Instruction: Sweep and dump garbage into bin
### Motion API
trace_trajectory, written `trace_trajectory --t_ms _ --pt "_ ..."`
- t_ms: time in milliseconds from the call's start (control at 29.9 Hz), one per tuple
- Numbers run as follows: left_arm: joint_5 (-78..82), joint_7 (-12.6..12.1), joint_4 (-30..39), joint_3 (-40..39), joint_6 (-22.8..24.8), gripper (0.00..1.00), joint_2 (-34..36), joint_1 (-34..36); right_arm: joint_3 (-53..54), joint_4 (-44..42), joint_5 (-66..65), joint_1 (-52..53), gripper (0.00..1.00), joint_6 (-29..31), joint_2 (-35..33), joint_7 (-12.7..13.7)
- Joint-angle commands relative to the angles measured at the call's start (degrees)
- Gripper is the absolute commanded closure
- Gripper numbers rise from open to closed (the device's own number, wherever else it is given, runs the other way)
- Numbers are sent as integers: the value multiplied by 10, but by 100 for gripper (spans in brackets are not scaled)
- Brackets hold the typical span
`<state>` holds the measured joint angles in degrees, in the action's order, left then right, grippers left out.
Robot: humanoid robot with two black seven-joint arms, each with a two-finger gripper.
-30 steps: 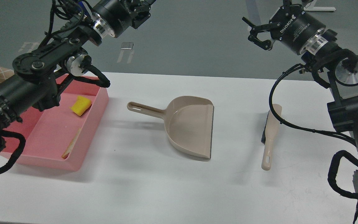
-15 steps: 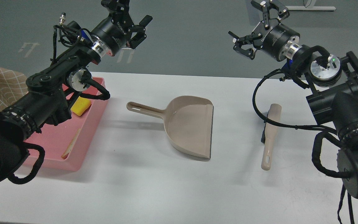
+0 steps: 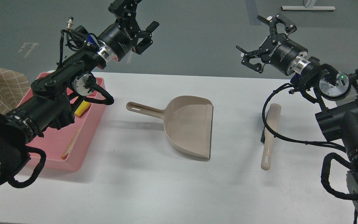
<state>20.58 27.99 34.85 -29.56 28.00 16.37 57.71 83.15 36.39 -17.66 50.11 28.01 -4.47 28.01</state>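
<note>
Garbage: yellow spongy chunk [image 3: 82,110] and crusty bread slice [image 3: 72,143] both lie in the pink bin [image 3: 85,137], chunk partly hidden behind my left arm.
Bin: sits at the counter's left edge.
Left gripper [image 3: 140,18]: up past the far edge, fingers spread wide, holding nothing.
Right gripper [image 3: 264,39]: raised beyond the far edge too, fingers apart and empty.
Dustpan [image 3: 188,127]: mid-counter, handle pointing left.
Brush [image 3: 269,133]: lying flat toward the right edge, untouched.
</note>
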Motion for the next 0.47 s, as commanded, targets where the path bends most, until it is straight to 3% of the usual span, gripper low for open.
trace_trajectory --t_ms 0,134,435 --pt "0 0 43 -2 0 2 20 -13 1 50 -1 -23 0 0 -4 0" --pt "0 0 84 -4 0 2 38 -32 1 73 -1 -28 0 0 -8 0" --pt "-1 0 85 -6 0 2 44 -44 2 73 0 -33 0 0 -6 0"
